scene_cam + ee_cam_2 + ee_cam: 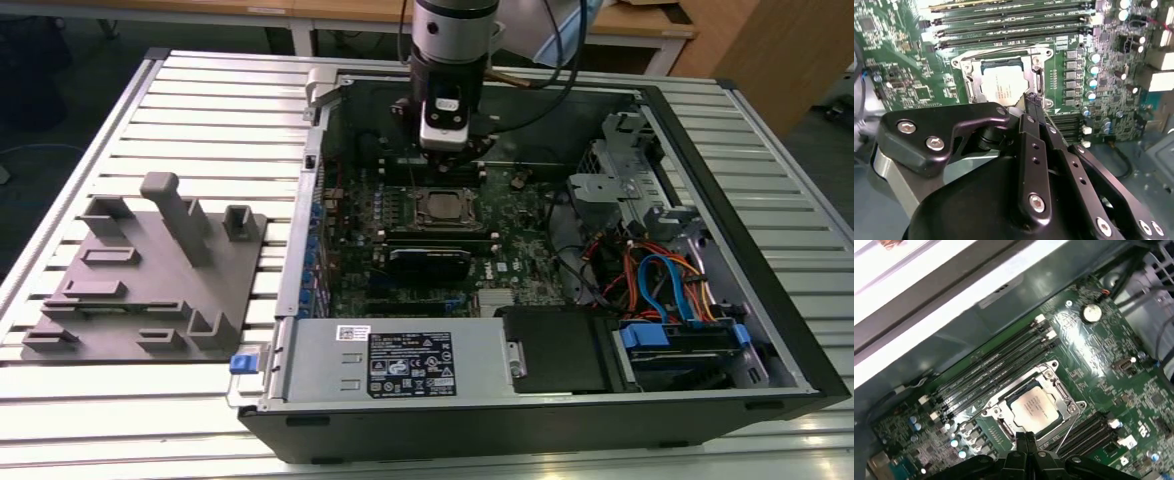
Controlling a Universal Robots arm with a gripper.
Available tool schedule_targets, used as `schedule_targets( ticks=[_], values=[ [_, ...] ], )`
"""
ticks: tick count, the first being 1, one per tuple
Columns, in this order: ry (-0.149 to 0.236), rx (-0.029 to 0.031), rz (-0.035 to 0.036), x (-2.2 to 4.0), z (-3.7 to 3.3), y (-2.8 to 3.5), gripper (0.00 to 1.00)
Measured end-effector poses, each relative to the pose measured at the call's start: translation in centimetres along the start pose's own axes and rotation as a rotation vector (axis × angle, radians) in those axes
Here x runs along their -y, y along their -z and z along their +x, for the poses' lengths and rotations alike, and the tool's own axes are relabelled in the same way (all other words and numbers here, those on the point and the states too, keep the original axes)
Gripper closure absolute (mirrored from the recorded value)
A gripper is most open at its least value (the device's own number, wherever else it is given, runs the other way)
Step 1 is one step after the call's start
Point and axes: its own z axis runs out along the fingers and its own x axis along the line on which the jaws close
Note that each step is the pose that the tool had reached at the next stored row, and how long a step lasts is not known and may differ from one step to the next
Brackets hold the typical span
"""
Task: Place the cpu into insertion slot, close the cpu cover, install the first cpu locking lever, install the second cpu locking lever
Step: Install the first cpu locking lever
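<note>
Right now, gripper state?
Gripper: shut, fingertips together, nothing held between them, close to the cpu.

A: Board colours?
B: Motherboard (1134, 390) green; memory slots (989, 372) black; cpu (1031, 407) dull silver-grey; cpu cover (1063, 396) bright silver.
A: Surroundings?
B: Gripper (1025, 436) black. Cables (663, 280) blue and orange. Fixture (147, 270), at the exterior view's left, plain grey. Table (80, 130) pale grey, ribbed in parallel stripes.
</note>
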Motion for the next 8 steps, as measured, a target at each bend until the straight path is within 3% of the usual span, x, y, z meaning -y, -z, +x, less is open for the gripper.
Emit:
schedule_targets(
  ticks=[4,8],
  values=[
    [0.041,0.0005,-0.0010,0.01,0.02,-0.02,0.89],
    [0.043,0.0006,-0.0010,0.01,0.02,-0.02,0.89]
  ],
)
